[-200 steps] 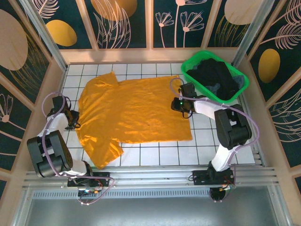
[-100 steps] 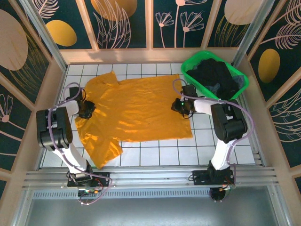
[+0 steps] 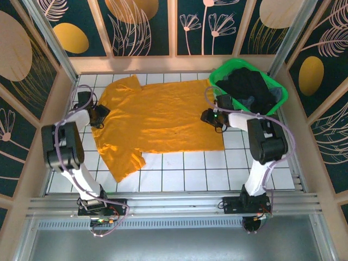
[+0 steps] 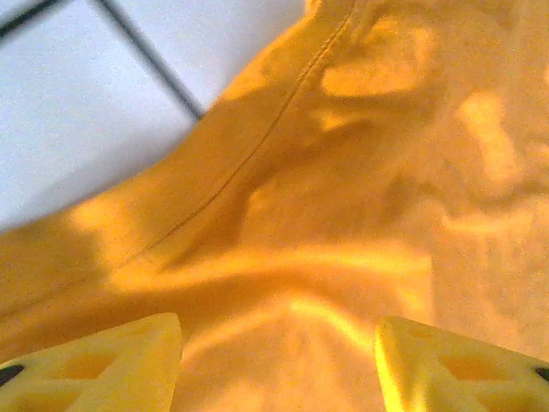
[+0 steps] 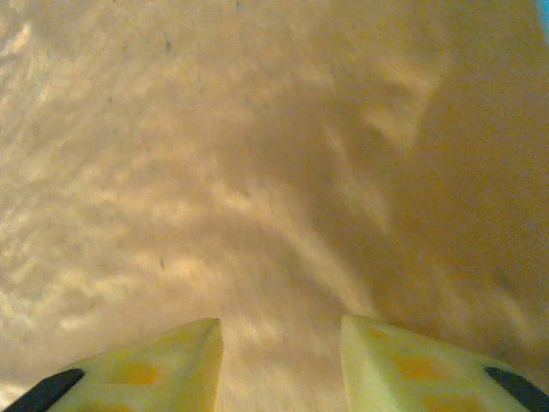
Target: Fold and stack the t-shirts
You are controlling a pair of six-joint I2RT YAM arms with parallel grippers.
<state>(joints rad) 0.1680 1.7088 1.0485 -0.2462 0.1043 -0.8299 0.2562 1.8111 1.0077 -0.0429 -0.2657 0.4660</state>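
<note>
T-shirt [image 3: 157, 122], mustard, lies spread flat on the bench's [image 3: 217, 174] far half. Left hand [image 3: 99, 115] and right hand [image 3: 209, 117] move, opening, at its side edges, gripping nothing. Flattening judged done; next, regrasp edges to fold.

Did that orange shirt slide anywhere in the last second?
Yes. The orange shirt has slid toward the far side of the table, and its far right corner now lies closer to the green basket.
</note>
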